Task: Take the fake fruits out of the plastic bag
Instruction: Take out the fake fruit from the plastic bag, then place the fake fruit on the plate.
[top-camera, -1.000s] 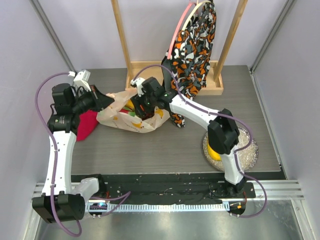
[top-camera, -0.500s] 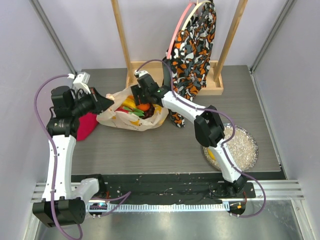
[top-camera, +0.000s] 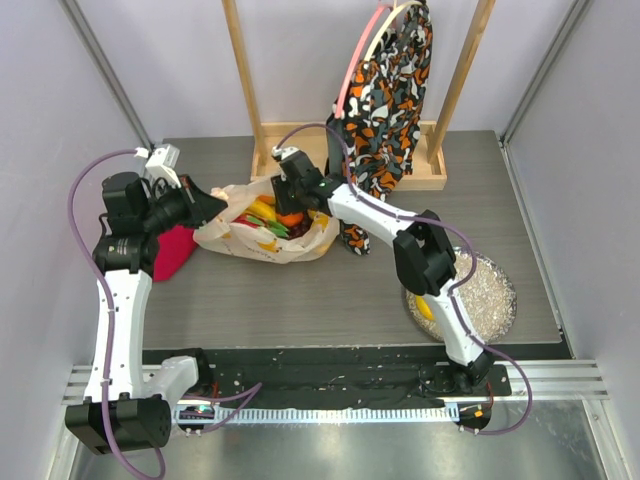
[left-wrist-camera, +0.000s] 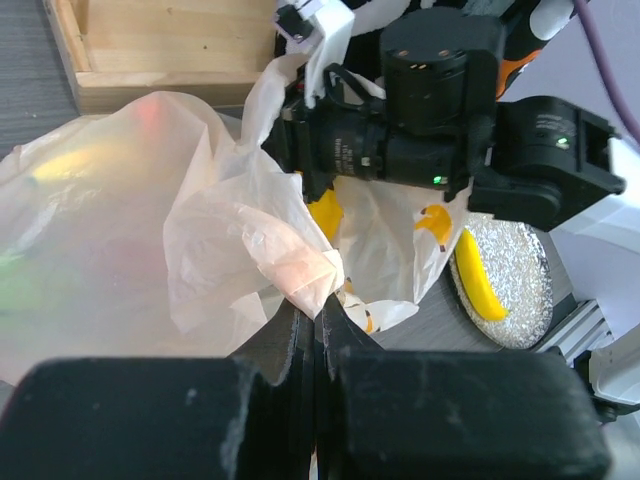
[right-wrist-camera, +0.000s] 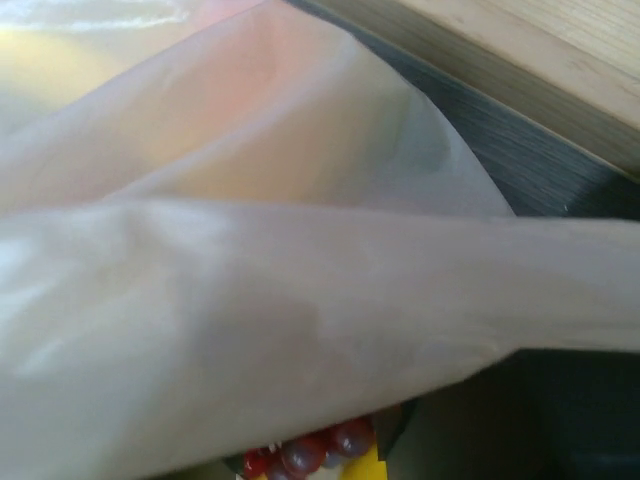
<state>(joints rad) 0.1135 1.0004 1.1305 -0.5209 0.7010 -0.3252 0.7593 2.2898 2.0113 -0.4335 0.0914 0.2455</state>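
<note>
The plastic bag (top-camera: 262, 240) lies at the table's back left with its mouth open. Yellow bananas (top-camera: 260, 211), an orange (top-camera: 290, 219), a green fruit (top-camera: 277, 229) and a red fruit (top-camera: 243, 222) show inside. My left gripper (top-camera: 207, 205) is shut on a fold of the bag's left rim (left-wrist-camera: 300, 275). My right gripper (top-camera: 290, 197) reaches into the bag's mouth from the back rim. Its wrist view is mostly covered by bag film (right-wrist-camera: 250, 300), with the grape bunch (right-wrist-camera: 310, 452) below; its fingers are hidden. One banana (top-camera: 425, 306) lies on the silver plate (top-camera: 490, 300).
A red cloth (top-camera: 175, 252) lies left of the bag under my left arm. A wooden rack (top-camera: 300, 140) stands behind the bag, with a patterned cloth (top-camera: 385, 100) hanging down to the table just right of the bag.
My right gripper has moved from over the bag's middle back to its far rim, uncovering the fruits. My left gripper has kept its hold on the bag.
</note>
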